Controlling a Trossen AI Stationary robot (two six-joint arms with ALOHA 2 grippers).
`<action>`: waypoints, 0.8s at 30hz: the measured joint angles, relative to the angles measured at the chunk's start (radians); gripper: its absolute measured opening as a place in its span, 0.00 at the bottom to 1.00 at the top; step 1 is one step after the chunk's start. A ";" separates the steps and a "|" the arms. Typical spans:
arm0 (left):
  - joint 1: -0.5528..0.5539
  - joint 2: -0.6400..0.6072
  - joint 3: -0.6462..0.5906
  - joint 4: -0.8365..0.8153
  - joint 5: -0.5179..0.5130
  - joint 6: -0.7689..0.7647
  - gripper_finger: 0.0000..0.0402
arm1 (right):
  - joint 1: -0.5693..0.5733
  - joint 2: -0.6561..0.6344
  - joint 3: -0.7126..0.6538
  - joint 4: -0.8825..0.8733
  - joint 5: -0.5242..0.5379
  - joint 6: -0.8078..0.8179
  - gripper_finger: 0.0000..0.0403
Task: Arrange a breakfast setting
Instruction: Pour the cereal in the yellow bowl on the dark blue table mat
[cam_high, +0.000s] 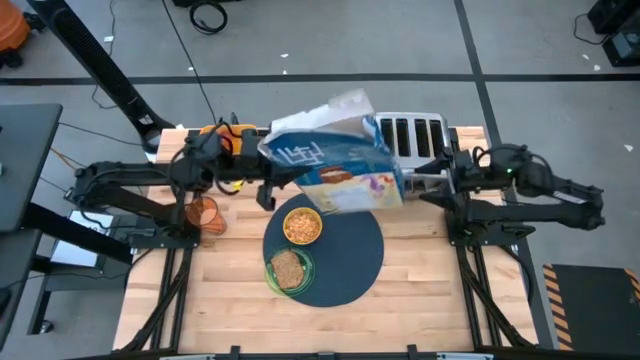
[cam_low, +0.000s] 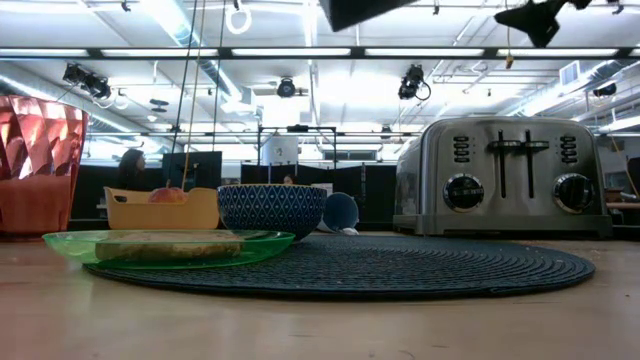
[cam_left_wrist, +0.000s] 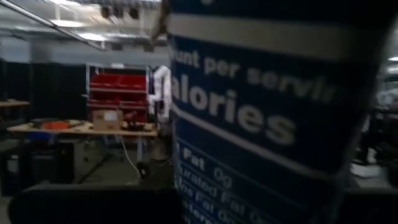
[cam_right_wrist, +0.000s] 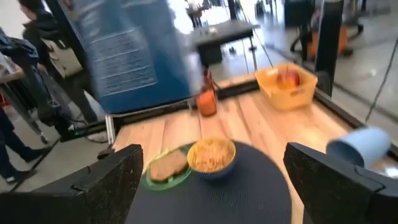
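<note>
Left gripper (cam_high: 268, 190) has my cereal box (cam_high: 335, 160) clamped above the bowl (cam_high: 302, 225) on the mat (cam_high: 350, 255), right gripper (cam_high: 437, 185) wide open and empty beside the toaster (cam_high: 418, 135); cereal's in, so next I'd set the box aside.

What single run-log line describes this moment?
left pincer: holds cereal box above bowl | right pincer: open, by toaster | bowl: holds cereal
</note>
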 joint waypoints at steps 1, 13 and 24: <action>-0.008 -0.007 0.000 -0.008 0.008 -0.005 0.22 | 0.010 0.011 0.028 -0.035 0.011 0.014 0.97; -0.193 -0.042 0.000 -0.222 0.141 -0.094 0.22 | 0.132 0.244 0.289 -0.044 0.148 0.007 0.91; -0.331 -0.209 0.002 -0.624 0.217 -0.001 0.22 | 0.386 0.627 0.584 0.119 0.447 -0.055 0.88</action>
